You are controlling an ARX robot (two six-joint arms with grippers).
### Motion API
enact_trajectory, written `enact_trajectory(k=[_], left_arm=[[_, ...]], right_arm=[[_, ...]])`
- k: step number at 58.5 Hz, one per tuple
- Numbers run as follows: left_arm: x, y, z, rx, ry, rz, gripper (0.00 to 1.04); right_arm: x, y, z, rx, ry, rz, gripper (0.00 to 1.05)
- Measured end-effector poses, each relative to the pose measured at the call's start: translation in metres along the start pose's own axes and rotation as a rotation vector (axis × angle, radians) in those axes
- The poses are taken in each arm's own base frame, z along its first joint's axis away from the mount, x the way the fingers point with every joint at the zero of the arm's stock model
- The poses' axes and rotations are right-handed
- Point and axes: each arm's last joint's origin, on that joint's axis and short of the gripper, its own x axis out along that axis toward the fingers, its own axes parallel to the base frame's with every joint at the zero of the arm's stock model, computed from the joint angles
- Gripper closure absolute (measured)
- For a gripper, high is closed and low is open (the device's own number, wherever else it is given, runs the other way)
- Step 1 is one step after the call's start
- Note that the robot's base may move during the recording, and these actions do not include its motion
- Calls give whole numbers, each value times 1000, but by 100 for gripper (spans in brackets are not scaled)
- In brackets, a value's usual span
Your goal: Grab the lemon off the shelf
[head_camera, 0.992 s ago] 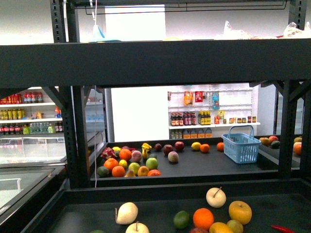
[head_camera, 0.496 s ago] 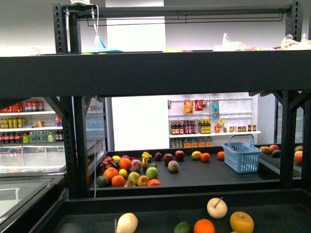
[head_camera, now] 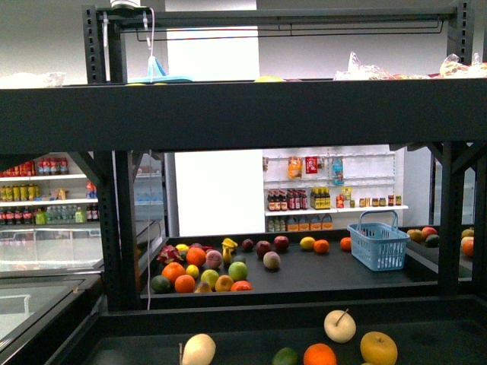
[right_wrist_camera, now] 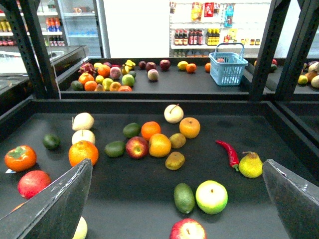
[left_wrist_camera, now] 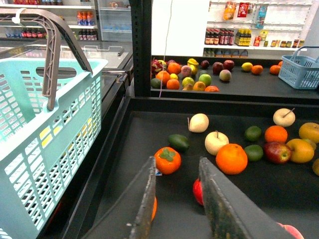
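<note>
1. Looking in the right wrist view, we judge the lemon [right_wrist_camera: 159,145] to be the yellow oval fruit lying on the worktop [right_wrist_camera: 279,139] of the shelf [right_wrist_camera: 261,50], touching a red apple [right_wrist_camera: 137,147].
2. Both the left gripper [left_wrist_camera: 177,160] and the right gripper [right_wrist_camera: 177,162] have their jaws spread apart and empty.
3. We expect the lemon to be firm, light and smooth, so it may roll; the jaws should close across its short middle.

A shop interior under bright, even light. White supermarket shelving [head_camera: 331,186] against the back wall carries rows of bottles and jars. More bottle shelves [head_camera: 46,190] stand at the left, above a glass-topped chest freezer [head_camera: 34,293]. A pale wall panel [head_camera: 218,194] glows between them.
</note>
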Motion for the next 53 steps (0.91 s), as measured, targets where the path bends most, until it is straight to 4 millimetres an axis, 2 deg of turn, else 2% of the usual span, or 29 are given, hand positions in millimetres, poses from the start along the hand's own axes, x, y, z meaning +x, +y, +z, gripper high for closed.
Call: enact_trajectory(k=[18, 53], left_arm=[[0, 0, 0, 1, 0, 0, 6], [0, 0, 0, 2, 0, 0, 8]], right_arm=[[0, 0, 0, 0, 0, 0, 2], [0, 0, 0, 0, 0, 0, 2]])
